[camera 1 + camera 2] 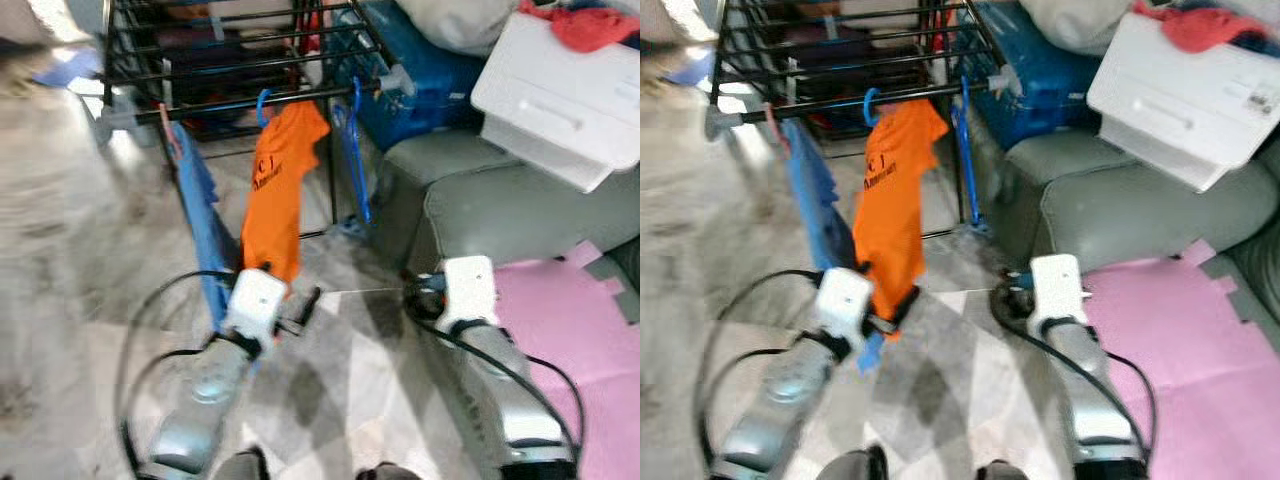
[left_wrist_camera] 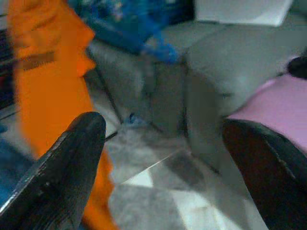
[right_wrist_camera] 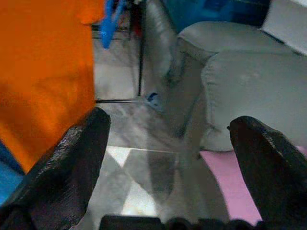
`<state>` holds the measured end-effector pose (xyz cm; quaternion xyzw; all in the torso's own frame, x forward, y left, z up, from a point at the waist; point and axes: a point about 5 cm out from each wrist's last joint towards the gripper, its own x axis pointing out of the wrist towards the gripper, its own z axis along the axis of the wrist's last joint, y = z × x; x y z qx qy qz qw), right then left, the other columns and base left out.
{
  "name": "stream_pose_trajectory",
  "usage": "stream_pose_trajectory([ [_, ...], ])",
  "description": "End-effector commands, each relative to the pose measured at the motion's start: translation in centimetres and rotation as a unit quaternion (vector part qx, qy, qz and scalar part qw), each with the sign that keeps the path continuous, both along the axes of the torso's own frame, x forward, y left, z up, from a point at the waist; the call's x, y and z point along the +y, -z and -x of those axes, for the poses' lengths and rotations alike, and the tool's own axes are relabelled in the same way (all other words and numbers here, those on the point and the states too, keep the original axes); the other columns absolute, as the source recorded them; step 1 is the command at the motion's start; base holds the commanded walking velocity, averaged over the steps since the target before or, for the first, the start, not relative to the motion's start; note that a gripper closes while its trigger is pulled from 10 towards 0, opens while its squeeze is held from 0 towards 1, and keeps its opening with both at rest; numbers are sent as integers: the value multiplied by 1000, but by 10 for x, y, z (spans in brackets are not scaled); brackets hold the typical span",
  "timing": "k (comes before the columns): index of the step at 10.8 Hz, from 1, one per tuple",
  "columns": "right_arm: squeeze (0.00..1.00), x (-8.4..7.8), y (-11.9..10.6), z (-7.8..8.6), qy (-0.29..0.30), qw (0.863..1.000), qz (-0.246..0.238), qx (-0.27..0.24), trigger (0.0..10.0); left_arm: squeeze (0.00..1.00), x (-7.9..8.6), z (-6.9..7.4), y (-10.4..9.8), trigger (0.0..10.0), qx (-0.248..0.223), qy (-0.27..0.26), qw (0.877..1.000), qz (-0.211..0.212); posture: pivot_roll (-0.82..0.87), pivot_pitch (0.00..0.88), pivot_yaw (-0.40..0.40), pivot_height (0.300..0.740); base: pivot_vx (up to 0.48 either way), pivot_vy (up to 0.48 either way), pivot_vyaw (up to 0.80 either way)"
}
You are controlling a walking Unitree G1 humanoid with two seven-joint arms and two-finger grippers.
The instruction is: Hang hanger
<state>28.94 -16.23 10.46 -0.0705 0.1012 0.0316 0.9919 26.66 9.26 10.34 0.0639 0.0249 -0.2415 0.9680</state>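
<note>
Both jaws wide, hanger (image 1: 263, 105) beyond

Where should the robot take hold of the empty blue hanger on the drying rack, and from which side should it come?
Probably at the long side arm of the empty blue hanger, below its hook. It hangs edge-on from the drying rack front bar, to the right of the orange shirt. Coming from the front, with the open right hand, looks best, since the grey sofa crowds its right side.

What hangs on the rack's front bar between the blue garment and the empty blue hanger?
In the left eye view, an orange shirt on a blue hanger hangs from the drying rack, between the blue garment and the empty blue hanger.
</note>
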Motion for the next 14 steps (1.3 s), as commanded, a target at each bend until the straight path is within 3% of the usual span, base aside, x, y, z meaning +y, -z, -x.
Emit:
stream_pose_trajectory([
  [1,0,1,1,0,3,1000,-7,5,10000,0,4,-1,0,10000,1,-8,1000,-11,-60,168,-32,740,-480,0,0],
  [8,0,7,0,-5,-5,1000,-17,6,10000,0,8,-6,-4,10000,-11,-27,1000,-3,-57,177,-31,740,-446,0,0],
  [14,0,8,-3,-8,-6,1000,-25,-2,10000,0,14,-17,-8,10000,-17,-55,998,21,-57,154,-28,740,0,43,0],
])
